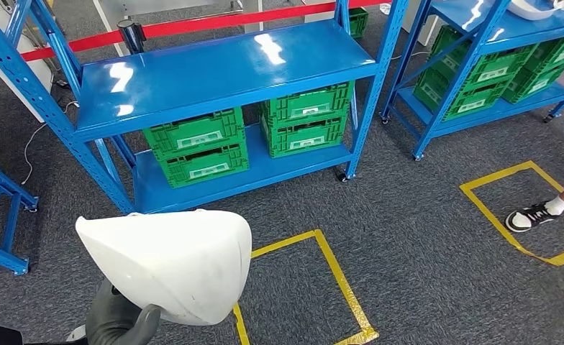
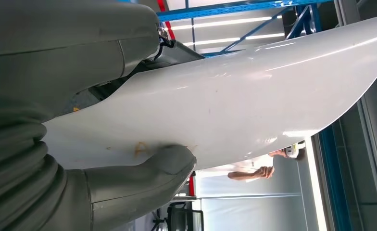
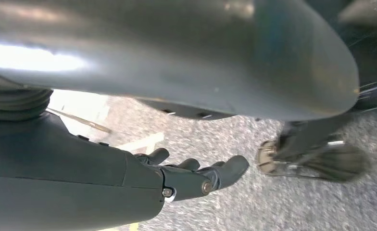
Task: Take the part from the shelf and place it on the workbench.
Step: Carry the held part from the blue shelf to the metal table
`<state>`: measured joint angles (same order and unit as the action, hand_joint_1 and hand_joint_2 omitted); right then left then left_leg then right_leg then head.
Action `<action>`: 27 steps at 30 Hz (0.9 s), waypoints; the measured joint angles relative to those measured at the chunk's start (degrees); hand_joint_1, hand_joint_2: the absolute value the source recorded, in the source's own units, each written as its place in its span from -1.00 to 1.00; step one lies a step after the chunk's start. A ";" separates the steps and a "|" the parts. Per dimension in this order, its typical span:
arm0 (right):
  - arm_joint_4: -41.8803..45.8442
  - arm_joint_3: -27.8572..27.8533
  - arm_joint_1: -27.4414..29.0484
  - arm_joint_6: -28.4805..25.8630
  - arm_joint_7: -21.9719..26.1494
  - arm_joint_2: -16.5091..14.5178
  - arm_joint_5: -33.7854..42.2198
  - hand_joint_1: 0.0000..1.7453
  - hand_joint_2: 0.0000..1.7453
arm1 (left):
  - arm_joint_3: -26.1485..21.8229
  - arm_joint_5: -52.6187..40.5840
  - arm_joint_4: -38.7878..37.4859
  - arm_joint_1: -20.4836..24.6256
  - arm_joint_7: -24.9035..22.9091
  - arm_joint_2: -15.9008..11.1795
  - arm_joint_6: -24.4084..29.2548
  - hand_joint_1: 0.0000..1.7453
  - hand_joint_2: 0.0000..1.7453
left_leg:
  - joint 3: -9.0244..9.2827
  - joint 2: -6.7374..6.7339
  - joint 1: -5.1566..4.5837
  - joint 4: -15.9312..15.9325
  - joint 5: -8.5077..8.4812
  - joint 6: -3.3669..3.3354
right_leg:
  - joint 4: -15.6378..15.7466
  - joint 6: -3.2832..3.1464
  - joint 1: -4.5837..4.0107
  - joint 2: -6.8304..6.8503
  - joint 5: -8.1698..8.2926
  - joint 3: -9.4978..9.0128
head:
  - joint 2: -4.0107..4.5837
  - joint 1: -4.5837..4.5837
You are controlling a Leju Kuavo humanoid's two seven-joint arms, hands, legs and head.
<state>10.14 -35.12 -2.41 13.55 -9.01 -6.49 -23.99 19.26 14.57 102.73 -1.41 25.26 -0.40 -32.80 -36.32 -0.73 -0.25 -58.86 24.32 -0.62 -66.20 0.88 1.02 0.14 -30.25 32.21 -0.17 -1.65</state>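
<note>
- We can read no text, brand or number anywhere in these views.
- The green crates (image 1: 196,146) on the lower level of the blue shelf (image 1: 221,68) carry pale labels on their fronts, but we find the print too small to make out.
- The crates on the second shelf (image 1: 480,79) to the right bear like labels, equally unreadable.
- On the white part (image 2: 234,101) we see a faint orange-brown mark near the thumb, too smeared to read as any character.

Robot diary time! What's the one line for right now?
left robot hand: holds curved white plastic part | right robot hand: empty, hanging over grey carpet
</note>
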 joint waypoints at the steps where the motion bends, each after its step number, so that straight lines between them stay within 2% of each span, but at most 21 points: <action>1: 0.01 0.01 -0.13 -0.02 1.06 -0.02 -0.22 -1.00 -1.00 | -0.08 0.28 0.15 -0.03 0.17 -0.21 0.22 1.00 1.00 | -0.61 -0.03 -0.05 -0.41 -0.42 0.37 | 3.55 -0.26 -0.12 -0.08 -0.77 -2.29 | 0.00 0.03; 3: 0.03 0.04 -0.38 -0.02 3.74 -0.05 -0.73 -1.00 -1.00 | -0.22 1.19 0.38 -0.14 0.95 -0.80 0.40 1.00 1.00 | -1.20 -0.09 -0.15 -0.63 -1.37 1.09 | 7.15 -0.94 -0.38 -0.25 -2.19 -3.93 | 0.00 0.08; 5: 0.02 0.09 -0.55 -0.02 6.32 0.02 -1.10 -1.00 -1.00 | -0.26 1.99 0.06 -0.18 1.86 -1.28 0.09 1.00 1.00 | -1.53 -0.02 0.01 -0.52 -1.95 1.76 | 7.23 -1.80 -0.30 -0.09 -1.23 -3.02 | 0.00 0.08; 6: 0.02 0.10 -0.70 -0.02 7.32 0.15 -1.18 -1.00 -1.00 | -0.25 2.21 -0.28 -0.18 2.20 -1.40 -0.05 1.00 1.00 | -2.00 0.11 0.13 -1.13 -0.93 2.11 | 7.32 -2.29 -0.26 0.07 -0.56 -2.44 | 0.00 0.08; 7: 0.03 0.10 -0.89 -0.02 8.09 0.33 -1.18 -1.00 -1.00 | -0.25 2.36 -0.71 -0.19 2.54 -1.48 -0.13 1.00 1.00 | -2.69 0.25 0.25 -2.87 1.25 2.47 | 7.41 -2.68 -0.17 0.22 0.20 -1.70 | 0.00 0.06; 9: 0.04 0.10 -1.20 -0.02 8.92 0.73 -1.21 -1.00 -1.00 | -0.22 2.50 -1.72 -0.19 2.98 -1.51 -0.15 1.00 1.00 | -4.36 0.42 0.44 -9.28 7.28 3.07 | 7.37 -3.05 -0.17 0.33 1.65 0.07 | 0.00 0.02; 10: 0.05 0.10 -1.23 -0.02 8.95 0.88 -1.25 -1.00 -1.00 | -0.21 2.53 -2.20 -0.22 3.07 -1.49 -0.11 1.00 1.00 | -4.86 0.42 0.49 -12.84 9.28 3.25 | 7.32 -3.04 -0.20 0.37 2.39 0.99 | 0.00 0.02; 11: 0.05 0.10 -1.20 -0.02 8.59 1.02 -1.27 -1.00 -1.00 | -0.20 2.50 -2.63 -0.29 3.04 -1.45 0.04 1.00 1.00 | -4.76 0.43 0.51 -15.31 9.82 3.31 | 7.24 -2.99 -0.23 0.43 3.11 1.91 | 0.00 0.03; 12: 0.05 0.10 -1.12 -0.02 7.90 1.11 -1.21 -1.00 -1.00 | -0.20 2.42 -2.99 -0.38 2.96 -1.39 0.24 1.00 1.00 | -3.81 0.44 0.50 -16.09 9.12 3.26 | 7.15 -2.91 -0.25 0.48 3.82 2.84 | 0.00 0.03; 13: 0.05 0.09 -1.02 -0.02 6.78 1.17 -0.95 -1.00 -1.00 | -0.20 2.33 -3.30 -0.47 2.86 -1.33 0.47 1.00 1.00 | -1.78 0.46 0.49 -14.74 7.64 3.06 | 7.07 -2.81 -0.28 0.51 4.51 3.74 | 0.00 0.03; 14: 0.05 0.06 -0.91 -0.02 5.34 1.21 -0.54 -1.00 -1.00 | -0.19 2.24 -3.53 -0.54 2.78 -1.29 0.67 1.00 1.00 | 1.20 0.51 0.44 -11.56 6.33 2.72 | 7.01 -2.69 -0.31 0.51 5.19 4.54 | 0.00 0.04; 16: 0.05 -0.06 -0.59 -0.02 2.72 1.24 0.38 -1.00 -1.00 | -0.18 2.18 -3.82 -0.54 2.85 -1.26 0.88 1.00 1.00 | 7.59 0.57 0.13 -2.89 6.57 1.94 | 7.04 -2.25 -0.38 0.47 6.43 5.61 | 0.00 0.07; 17: 0.05 -0.21 -0.44 -0.02 1.61 1.27 0.82 -1.00 -1.00 | -0.17 2.00 -3.90 -0.57 3.06 -1.27 1.00 1.00 1.00 | 9.45 0.59 -0.10 0.21 7.30 1.62 | 7.19 -1.97 -0.33 0.48 7.03 5.78 | 0.00 0.08; 18: 0.04 -0.42 -0.28 -0.02 0.60 1.31 1.28 -1.00 -1.00 | -0.17 1.66 -3.95 -0.67 3.41 -1.30 1.17 1.00 1.00 | 10.22 0.59 -0.34 2.00 7.86 1.35 | 7.45 -1.60 -0.22 0.50 7.65 5.84 | 0.00 0.08; 20: 0.03 -1.10 0.15 -0.02 -1.32 1.45 2.29 -1.00 -1.00 | -0.17 0.75 -4.01 -1.07 4.25 -1.36 1.50 1.00 1.00 | 9.69 0.52 -0.37 2.90 6.87 0.68 | 8.04 -0.85 -0.05 0.48 8.62 5.94 | 0.00 0.04; 21: 0.03 -1.46 0.37 -0.02 -2.06 1.53 2.72 -1.00 -1.00 | -0.17 0.41 -4.02 -1.24 4.61 -1.38 1.59 1.00 1.00 | 9.28 0.44 -0.23 3.17 6.11 0.27 | 7.66 -0.52 -0.03 0.39 7.91 6.32 | 0.00 0.04; 22: 0.03 -1.77 0.59 -0.02 -2.49 1.60 3.07 -1.00 -1.00 | -0.17 0.22 -4.03 -1.36 4.87 -1.36 1.62 1.00 1.00 | 8.72 0.36 -0.02 3.42 5.27 -0.11 | 6.19 -0.27 -0.05 0.27 5.99 6.99 | 0.00 0.04; 24: 0.03 -2.38 0.83 -0.02 -2.80 1.72 3.83 -1.00 -1.00 | -0.17 -0.05 -4.06 -1.48 5.19 -1.23 1.63 1.00 1.00 | 7.23 0.22 0.15 3.43 3.84 -0.50 | -0.06 0.10 -0.01 0.08 -0.08 8.85 | 0.00 0.07; 25: 0.03 -2.73 0.90 -0.01 -2.69 1.76 4.20 -1.00 -1.00 | -0.17 -0.14 -4.08 -1.52 5.26 -1.11 1.64 1.00 1.00 | 6.33 0.15 0.15 3.28 3.19 -0.52 | -3.93 0.27 0.01 0.05 -2.37 9.61 | 0.00 0.07; 26: 0.03 -3.10 0.93 -0.02 -2.37 1.85 4.55 -1.00 -1.00 | -0.17 -0.14 -4.14 -1.53 5.28 -0.97 1.58 1.00 1.00 | 5.36 0.06 0.17 3.09 2.56 -0.45 | -6.96 0.43 0.04 0.04 -3.15 9.85 | 0.00 0.07; 27: 0.03 -3.46 0.94 -0.01 -1.76 1.96 4.85 -1.00 -1.00 | -0.17 0.05 -4.24 -1.49 5.21 -0.82 1.43 1.00 1.00 | 4.37 -0.02 0.22 2.84 1.96 -0.32 | -8.50 0.58 0.08 0.03 -2.56 9.35 | 0.00 0.07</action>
<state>10.16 -38.58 -1.47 13.54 -10.77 -4.53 -19.14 19.08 14.62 98.49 -2.89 30.46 -1.23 -31.38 -31.95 -0.75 -0.03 -56.02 26.28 -0.95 -74.70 1.46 1.10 0.17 -32.81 41.55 -0.17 -1.58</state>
